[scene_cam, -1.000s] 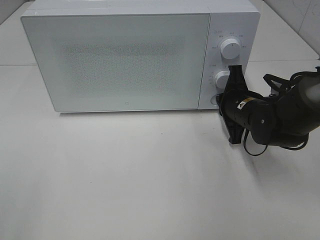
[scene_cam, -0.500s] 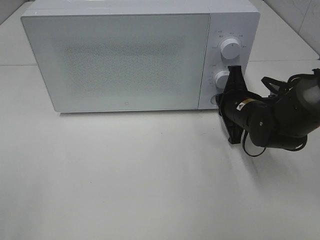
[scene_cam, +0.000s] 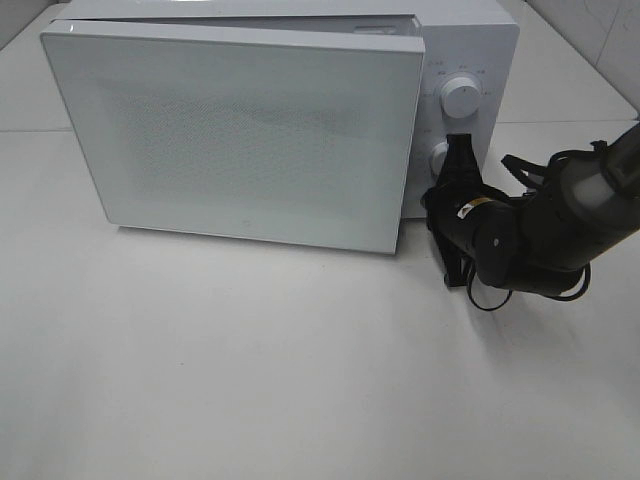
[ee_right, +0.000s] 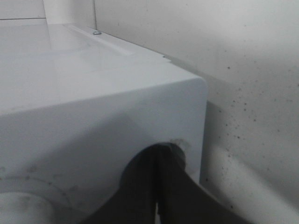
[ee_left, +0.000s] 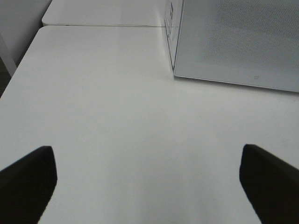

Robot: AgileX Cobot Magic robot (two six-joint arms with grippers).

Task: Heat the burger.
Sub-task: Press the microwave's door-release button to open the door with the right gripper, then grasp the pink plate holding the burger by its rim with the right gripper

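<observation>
Pressing the right gripper point(scene_cam: 457, 152), fingers point(ee_right: 140, 186) clamped together with nothing between them, against the front of the white microwave point(scene_cam: 470, 35), at the control panel near its outer corner. Sitting there just beside the lower knob point(scene_cam: 438, 158), half hidden by the black arm, with the upper knob point(scene_cam: 459, 96) above it. Showing the microwave door point(scene_cam: 240, 140) standing ajar, hinged on the left, its free right edge swung out from the body toward the right gripper, the frosted front hiding the inside. Hanging the left gripper point(ee_left: 148, 165) low over the bare white desk point(scene_cam: 300, 360), fingers point(ee_left: 30, 179) spread wide and empty, facing the hinge-side corner of the door. Cannot tell where the burger is: seen in none of the views
</observation>
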